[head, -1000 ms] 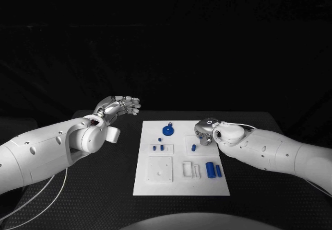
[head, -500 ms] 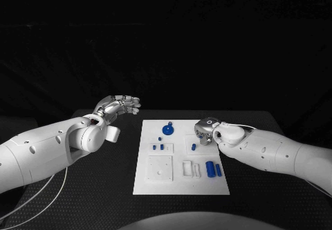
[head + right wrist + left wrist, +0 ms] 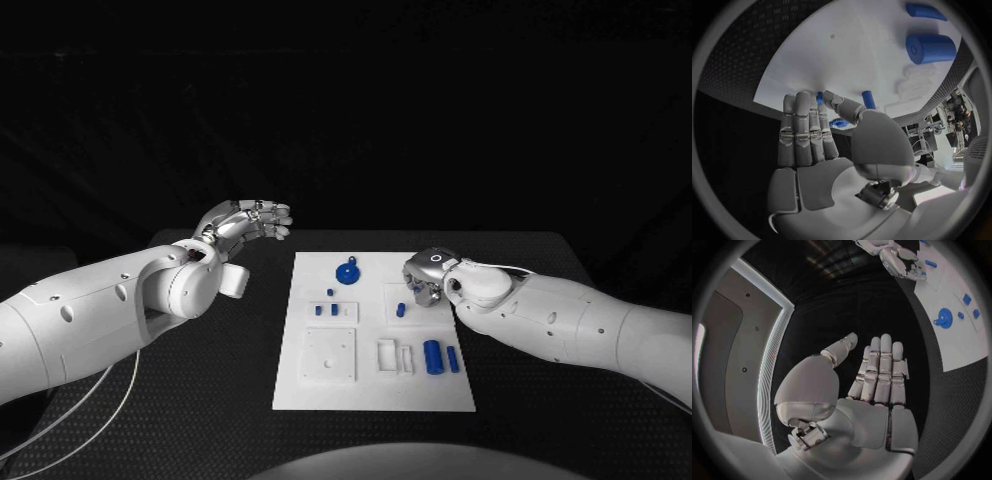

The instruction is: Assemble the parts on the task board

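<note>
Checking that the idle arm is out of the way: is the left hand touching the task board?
Apart. In the head view the left hand hangs beyond the task board's left edge, with bare black table between them.

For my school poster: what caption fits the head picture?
Right robot hand reaches over the white board with blue parts.

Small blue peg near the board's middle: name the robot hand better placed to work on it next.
Right. The right robot hand is down on the board beside the peg; the left robot hand hangs open off the board.
</note>
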Controlling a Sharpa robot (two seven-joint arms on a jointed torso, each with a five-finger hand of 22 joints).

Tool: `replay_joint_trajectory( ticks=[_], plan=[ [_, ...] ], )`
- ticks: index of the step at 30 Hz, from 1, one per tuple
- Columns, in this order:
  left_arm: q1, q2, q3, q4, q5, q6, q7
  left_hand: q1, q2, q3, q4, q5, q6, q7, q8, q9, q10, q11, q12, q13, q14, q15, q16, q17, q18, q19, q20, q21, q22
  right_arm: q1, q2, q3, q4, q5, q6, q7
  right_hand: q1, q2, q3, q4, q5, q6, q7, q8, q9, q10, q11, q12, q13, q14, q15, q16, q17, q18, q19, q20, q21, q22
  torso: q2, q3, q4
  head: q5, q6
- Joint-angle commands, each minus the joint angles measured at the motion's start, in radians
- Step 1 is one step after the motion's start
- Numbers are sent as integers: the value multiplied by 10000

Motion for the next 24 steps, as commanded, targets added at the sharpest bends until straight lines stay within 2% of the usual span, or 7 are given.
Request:
replay_joint_trajectory(
  ticks=[1,15,24],
  plan=[
    [15,6,9,4,60,136,58,-87,-3,-64,19,16,-66,-24,26,-12,-53,-18,-65,-9,3,37,-38,12,136,-2,48,-46,11,0,-23,18,131,-126,-337,201,52,-56,72,12,-32,90,-18,26,16,81,-20,38,30,27,-53,48,24,83,87,-21,50,229,3,-1,1,8,11],
    [13,30,9,-101,60,142,62,-96,2,-68,29,15,-77,-20,27,-17,-57,-16,-66,-11,4,40,-66,40,137,-3,53,-56,19,23,-255,220,451,-127,-410,210,41,-95,118,36,-32,120,-32,34,36,119,-34,29,72,48,-67,60,76,83,115,-39,97,228,7,5,-6,1,-5],
    [13,21,9,-110,60,147,53,-97,2,-69,31,15,-80,-19,29,-18,-59,-16,-67,-12,5,42,-81,55,139,-5,54,-61,23,109,-449,266,710,-68,-383,215,38,-107,134,46,-32,130,-35,36,43,130,-38,24,87,53,-71,63,94,83,121,-44,112,227,8,7,2,-24,-6]
  ],
)
